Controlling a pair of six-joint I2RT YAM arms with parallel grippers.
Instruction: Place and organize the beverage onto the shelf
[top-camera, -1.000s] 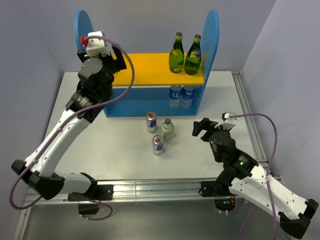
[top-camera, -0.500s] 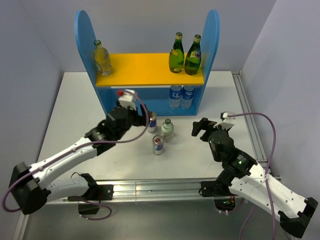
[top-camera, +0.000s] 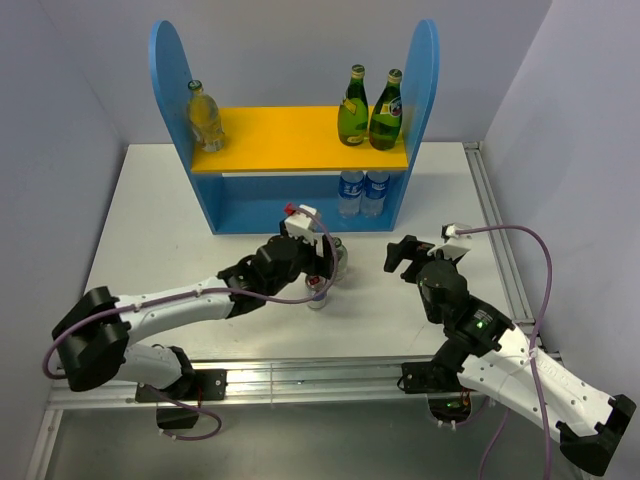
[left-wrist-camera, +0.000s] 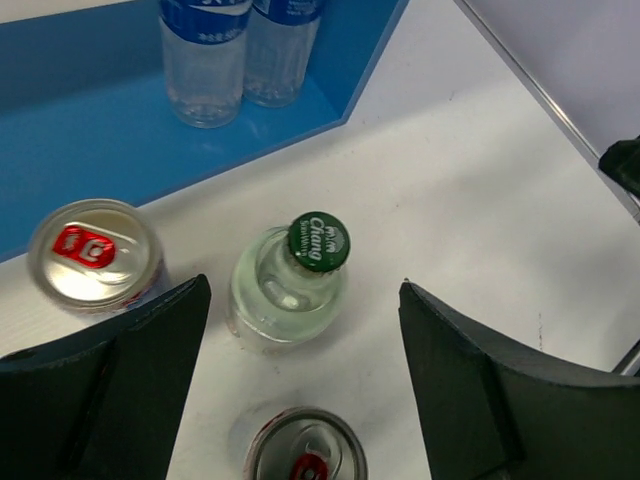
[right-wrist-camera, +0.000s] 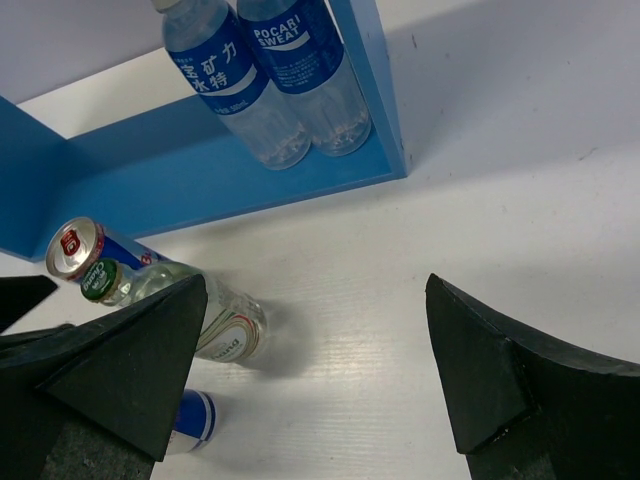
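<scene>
Beneath left pincer (left-wrist-camera: 302, 290) — released, astride clear bottle (left-wrist-camera: 283, 305) — near can (left-wrist-camera: 305, 462) cut off, right pincer (right-wrist-camera: 315, 285) released.

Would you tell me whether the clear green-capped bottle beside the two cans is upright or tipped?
Upright: the clear green-capped bottle stands on its base on the white table, its cap pointing up at the left wrist camera.

left gripper (left-wrist-camera: 300, 325) jaws apart, pointing nearly level | right gripper (right-wrist-camera: 315, 340) jaws wide apart

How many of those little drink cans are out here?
2, both on the table by the clear bottle: the first can close to the blue shelf, the second can farther from it. The left arm might hide others.
</scene>
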